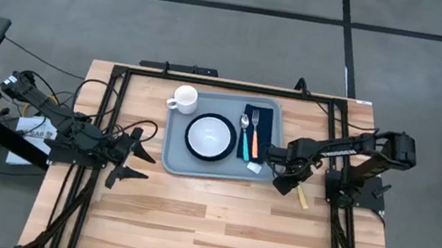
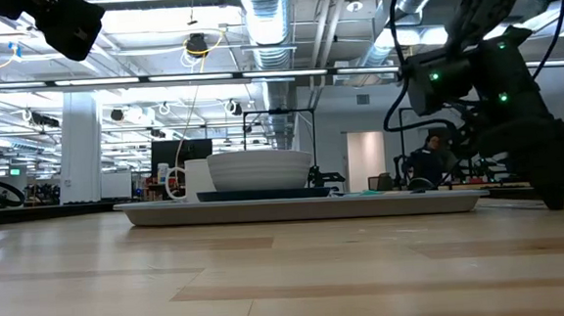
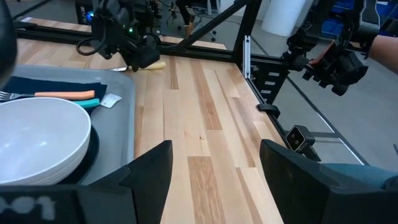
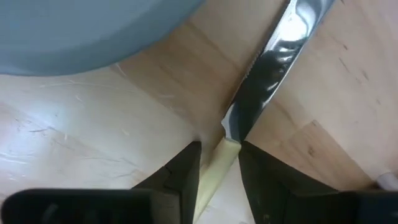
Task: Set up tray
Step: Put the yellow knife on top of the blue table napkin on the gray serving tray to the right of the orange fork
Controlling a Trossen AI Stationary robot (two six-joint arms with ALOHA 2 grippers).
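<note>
- We had the tray (image 1: pixel 176 157) sitting toward the far middle of the table (image 1: pixel 213 230), its long side running left to right.
- On it we saw a white mug (image 1: pixel 184 98) at the far left corner, a white bowl (image 1: pixel 210 134) on a dark plate (image 1: pixel 193 146) in the middle, and a dark napkin (image 1: pixel 266 124) at the right end carrying a teal-handled spoon and an orange-handled fork (image 1: pixel 244 141).
- Our right gripper (image 1: pixel 284 177) was down at the table just off the tray's near right corner, the nearer arm to what was left outside the tray.
- In the right wrist view its fingers (image 4: pixel 180 174) stood narrowly apart on either side of a knife (image 4: pixel 267 74) at the cream handle; we judged them straddling it, and could not tell whether they pressed on it.
- The knife lay on bare wood beside the tray, blade pointing away from the wrist camera, its long axis running past the tray's rounded corner.
- We judged the coming move turned on lifting the knife over the raised rim toward the napkin, which lay just beyond the rim.
- A small white scrap (image 1: pixel 254 169) sat near that corner of the tray.
- Our left gripper (image 1: pixel 133 162) waited left of the tray, fingers spread wide and empty.
</note>
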